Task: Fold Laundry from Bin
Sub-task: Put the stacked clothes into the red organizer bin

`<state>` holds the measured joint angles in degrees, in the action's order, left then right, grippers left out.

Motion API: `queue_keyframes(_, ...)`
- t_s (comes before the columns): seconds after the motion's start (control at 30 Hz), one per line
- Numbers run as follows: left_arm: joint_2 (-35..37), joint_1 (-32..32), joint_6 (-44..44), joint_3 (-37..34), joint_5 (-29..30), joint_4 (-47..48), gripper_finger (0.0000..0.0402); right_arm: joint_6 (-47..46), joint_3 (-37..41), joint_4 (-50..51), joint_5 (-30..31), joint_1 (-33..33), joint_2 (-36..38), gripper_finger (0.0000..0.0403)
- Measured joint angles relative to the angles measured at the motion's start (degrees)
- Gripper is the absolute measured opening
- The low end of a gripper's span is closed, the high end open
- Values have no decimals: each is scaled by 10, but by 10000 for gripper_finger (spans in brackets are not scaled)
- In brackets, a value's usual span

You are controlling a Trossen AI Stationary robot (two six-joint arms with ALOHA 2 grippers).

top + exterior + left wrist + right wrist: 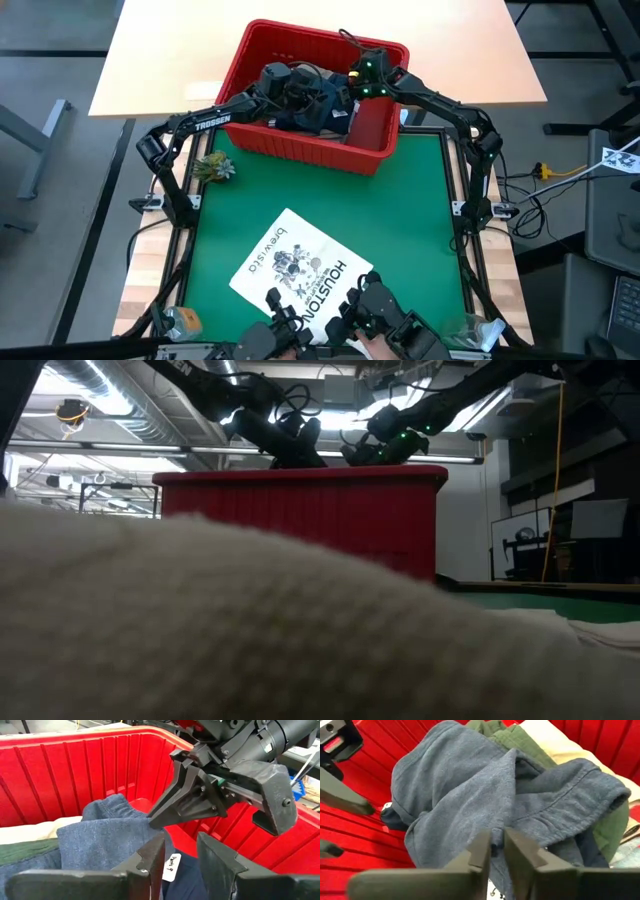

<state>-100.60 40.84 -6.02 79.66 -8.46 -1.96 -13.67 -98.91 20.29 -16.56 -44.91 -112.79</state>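
Note:
The red bin [300,150] stands at the far edge of the green mat and holds the laundry. A blue garment [470,785] lies on top, over olive cloth [505,735], beige cloth [560,740] and navy cloth with a white tag [172,865]. Both arms reach into the bin. My right gripper [497,847] is shut on the blue garment. My left gripper [180,855] is open just short of the garment, with only the tag and navy cloth showing beyond its gap. The low view shows the bin's wall [300,510] and the arms above it. My right gripper pinches a raised fold at the blue garment's edge [145,822] between its two fingertips [165,810]. The fingers slant down into the bin from the table's right. The rest of the garment lies slack on the pile below.
A white tote bag printed "HOUSTON" [300,265] lies flat on the mat near the front edge, and its cloth [200,630] fills the low view's foreground. A small green sprig [215,167] lies left of the bin. The bin's sloping walls [75,770] stand close around both grippers.

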Motion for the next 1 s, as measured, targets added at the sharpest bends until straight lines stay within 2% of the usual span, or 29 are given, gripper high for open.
queue_keyframes(0.13, 0, 0, 0, 0, 2, 0, 108, 0, 0, -3, 0, 0, 0, 8)
queue_keyframes(0.27, 0, -2, 2, 0, 19, 12, 108, -3, 0, -23, -15, 4, 0, 18)
queue_keyframes(0.37, 0, -4, 3, 0, 45, 36, 108, -24, 0, -51, -40, 8, 0, 9)
queue_keyframes(0.53, 0, -7, 47, 0, 83, 72, 108, -28, 0, -102, -47, 23, 0, 8)
queue_keyframes(0.77, 0, -8, 52, 0, 62, 76, 108, -26, 0, -114, -47, 41, 0, 5)
queue_keyframes(1.0, 0, -8, 51, 0, 70, 76, 108, -26, 0, -115, -46, 40, 0, 2)
